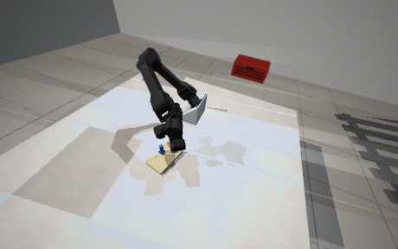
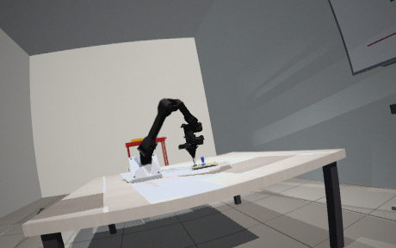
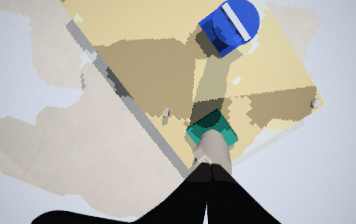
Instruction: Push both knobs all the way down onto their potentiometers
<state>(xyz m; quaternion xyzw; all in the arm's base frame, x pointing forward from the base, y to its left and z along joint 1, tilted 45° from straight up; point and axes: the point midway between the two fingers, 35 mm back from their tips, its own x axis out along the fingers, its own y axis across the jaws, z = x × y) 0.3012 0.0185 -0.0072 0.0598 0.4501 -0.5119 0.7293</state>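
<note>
While the closed fingers of the gripper [image 1: 177,144] [image 2: 194,157] [image 3: 211,167] hold nothing between them, their joined tips stand over the pale knob [image 2: 194,161] [image 3: 218,146], at its top end. They look to be touching it, though the wrist view looks along the tips and I cannot be quite sure of contact. Below that knob is the teal potentiometer [image 2: 194,165] [image 3: 199,130], near one corner of the circuit board [image 1: 163,163] [image 2: 212,164] [image 3: 125,25]. The coming push turns on this: knob and shaft lie straight below the tips, so the press should run down the shaft's long axis, with little sideways load on the potentiometer.

Farther out, the blue knob [image 1: 161,147] [image 2: 202,158] [image 3: 243,21] stands well apart from the tips: to the left of the gripper in the top view, to the right in the exterior view, and on the far side in the wrist view. It rises from the blue potentiometer [image 1: 160,152] [image 2: 202,164] [image 3: 222,48], and seems to sit high, so I judge that it has yet to be pressed. The step in hand looks to be seating the pale knob; a slanting push could strain its potentiometer loose.
</note>
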